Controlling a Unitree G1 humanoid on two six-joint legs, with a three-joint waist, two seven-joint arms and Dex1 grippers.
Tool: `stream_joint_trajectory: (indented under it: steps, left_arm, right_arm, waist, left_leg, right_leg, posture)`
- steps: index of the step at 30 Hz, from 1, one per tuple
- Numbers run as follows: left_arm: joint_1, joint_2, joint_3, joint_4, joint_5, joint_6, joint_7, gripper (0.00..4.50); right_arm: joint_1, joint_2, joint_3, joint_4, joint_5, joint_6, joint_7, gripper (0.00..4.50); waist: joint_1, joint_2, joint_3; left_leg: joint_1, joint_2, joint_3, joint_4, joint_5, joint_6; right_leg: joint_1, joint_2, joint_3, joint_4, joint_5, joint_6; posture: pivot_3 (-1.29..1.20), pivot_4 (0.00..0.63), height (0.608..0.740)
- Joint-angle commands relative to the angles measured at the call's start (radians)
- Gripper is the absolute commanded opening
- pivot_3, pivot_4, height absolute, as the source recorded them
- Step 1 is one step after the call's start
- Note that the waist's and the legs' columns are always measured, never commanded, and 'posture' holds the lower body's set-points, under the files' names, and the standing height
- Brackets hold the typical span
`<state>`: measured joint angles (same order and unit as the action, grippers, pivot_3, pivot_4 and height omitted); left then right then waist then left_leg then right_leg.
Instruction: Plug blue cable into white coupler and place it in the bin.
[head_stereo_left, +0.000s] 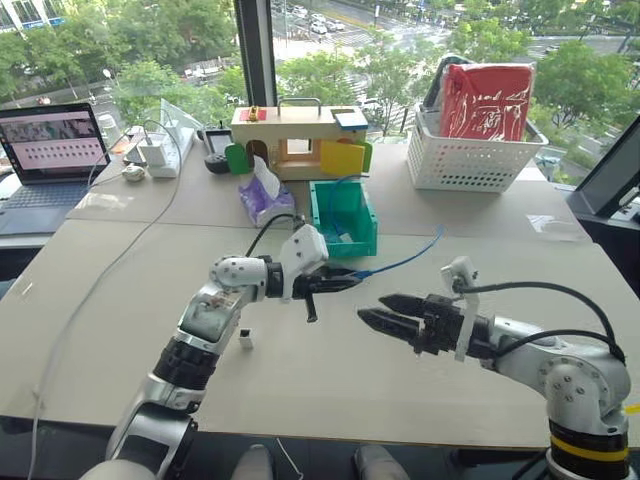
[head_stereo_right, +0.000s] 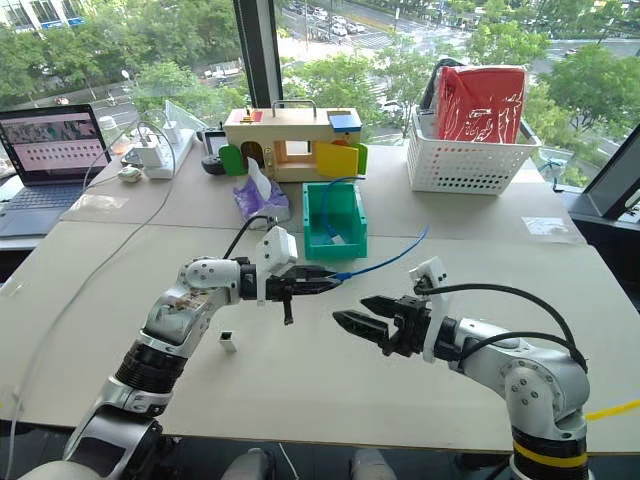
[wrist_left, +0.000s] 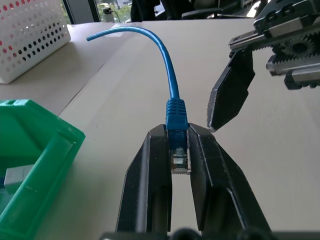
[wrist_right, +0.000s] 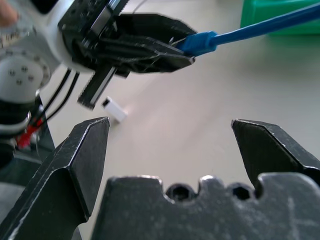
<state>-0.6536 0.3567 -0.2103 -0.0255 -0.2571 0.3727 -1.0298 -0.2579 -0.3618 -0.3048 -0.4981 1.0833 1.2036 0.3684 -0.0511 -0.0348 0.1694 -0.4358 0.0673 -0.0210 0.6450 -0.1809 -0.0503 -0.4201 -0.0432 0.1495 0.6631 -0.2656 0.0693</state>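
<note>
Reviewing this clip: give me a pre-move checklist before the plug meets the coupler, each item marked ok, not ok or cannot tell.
1. Left gripper shut on the blue cable at its plug: ok.
2. Right gripper open: ok.
3. White coupler held: not ok, it lies on the table.
4. Coupler's socket facing the plug: cannot tell.
5. Bin within the table area, upright: ok.

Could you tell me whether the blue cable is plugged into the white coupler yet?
No: left gripper holds the blue cable; white coupler lies alone on the table.
</note>
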Motion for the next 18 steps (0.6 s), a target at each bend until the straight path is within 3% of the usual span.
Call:
stream_joint_trajectory:
  steps: [1, 3, 7, 11, 18]
  left_arm:
    - [0.008, 0.003, -0.005, -0.079, -0.039, 0.032, -0.007, 0.09]
    - [0.014, 0.01, -0.01, -0.087, -0.042, 0.037, -0.009, 0.09]
    - [0.043, 0.034, -0.017, -0.117, -0.052, 0.06, -0.025, 0.09]
    - [0.08, 0.056, -0.024, -0.162, -0.074, 0.1, -0.036, 0.09]
    - [0.121, 0.076, -0.051, -0.217, -0.076, 0.115, -0.031, 0.09]
  right_arm:
    - [0.08, 0.116, 0.007, -0.045, 0.222, 0.023, -0.237, 4.5]
    - [0.108, 0.128, 0.023, -0.057, 0.281, 0.014, -0.314, 4.5]
    - [0.169, 0.19, 0.025, -0.06, 0.441, -0.118, -0.53, 3.49]
    - [0.187, 0.178, 0.049, -0.085, 0.551, -0.216, -0.627, 2.1]
    - [0.215, 0.159, 0.11, -0.12, 0.622, -0.339, -0.694, 2.1]
  waist:
    - [0.0, 0.0, 0.0]
    - [0.0, 0.0, 0.0]
    - [-0.007, 0.0, 0.0]
    - [-0.02, 0.0, 0.0]
    - [-0.019, 0.001, 0.0]
  left_leg:
    - [0.0, 0.0, -0.001, -0.001, 0.0, 0.0]
    - [0.0, 0.0, -0.001, -0.001, 0.0, 0.0]
    - [-0.001, 0.0, -0.002, 0.0, 0.0, 0.0]
    - [-0.001, 0.0, -0.002, 0.0, 0.0, 0.0]
    - [-0.001, 0.0, -0.003, 0.0, 0.001, 0.0]
  right_leg:
    - [0.0, 0.0, -0.001, 0.0, 0.0, 0.0]
    - [0.0, 0.0, -0.001, 0.0, 0.0, 0.0]
    - [0.0, 0.0, -0.001, 0.0, 0.0, 0.0]
    - [0.0, 0.0, -0.002, 0.0, 0.0, 0.0]
    - [0.0, 0.0, -0.002, 0.0, -0.001, 0.0]
  posture:
    - [0.0, 0.15, 0.724]
    - [0.0, 0.15, 0.724]
    - [0.0, 0.15, 0.724]
    - [0.0, 0.15, 0.724]
    - [0.0, 0.15, 0.724]
